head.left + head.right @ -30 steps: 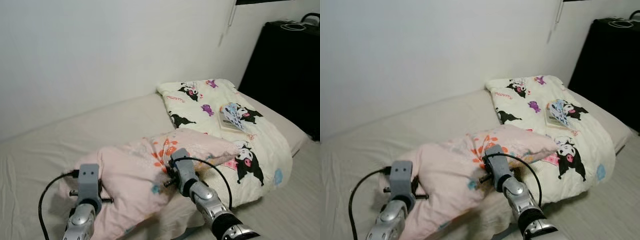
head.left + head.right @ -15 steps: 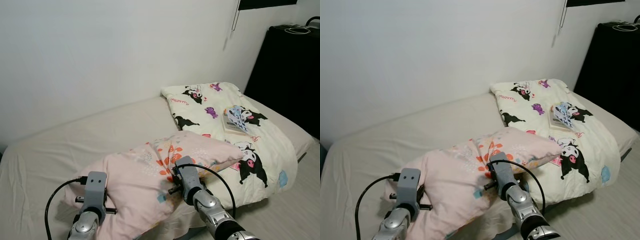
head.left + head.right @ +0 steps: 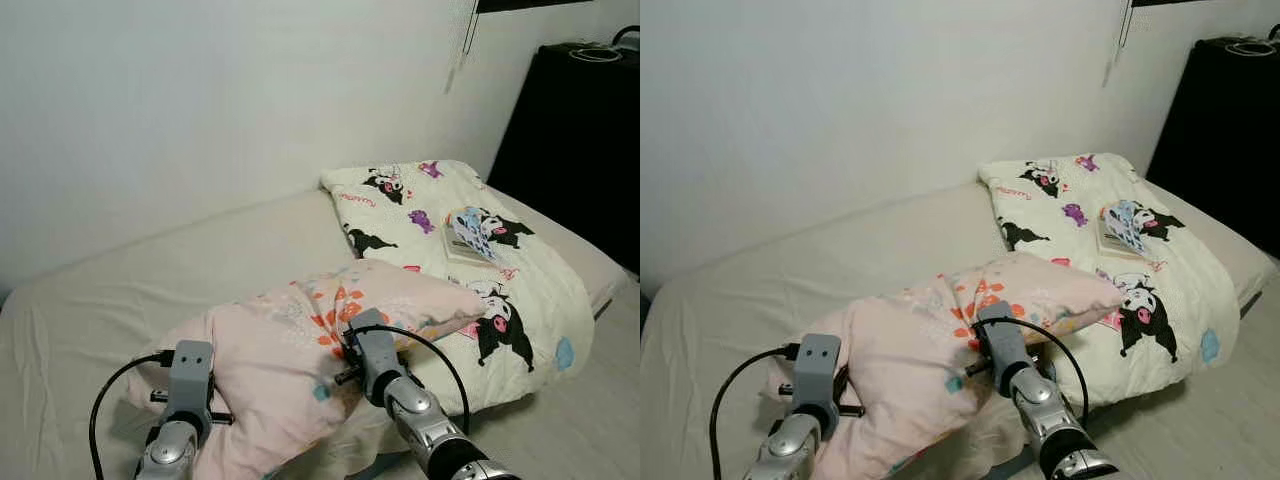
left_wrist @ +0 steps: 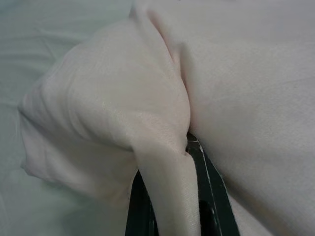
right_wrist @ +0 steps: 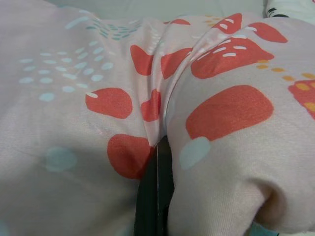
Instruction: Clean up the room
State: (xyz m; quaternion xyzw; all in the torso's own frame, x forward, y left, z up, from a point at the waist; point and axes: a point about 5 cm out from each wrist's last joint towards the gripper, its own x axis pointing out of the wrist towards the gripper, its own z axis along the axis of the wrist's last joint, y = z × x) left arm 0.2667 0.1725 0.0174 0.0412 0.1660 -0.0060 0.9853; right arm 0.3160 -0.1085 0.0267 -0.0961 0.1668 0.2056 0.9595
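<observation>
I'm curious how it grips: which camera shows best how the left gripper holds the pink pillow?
The left wrist view: a fold of the pink pillow is pinched between the left gripper fingers. The head views show that gripper's body beside the pillow, with the pinch itself hidden.

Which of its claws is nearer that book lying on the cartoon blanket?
The right gripper. It pinches the pink pillow at the end toward the book; the left gripper pinches the far end.

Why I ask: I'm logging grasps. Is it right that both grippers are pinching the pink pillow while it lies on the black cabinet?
Not quite. Both the left gripper and right gripper pinch the pink pillow, but the left eye view shows it on the bed, not the cabinet.
</observation>
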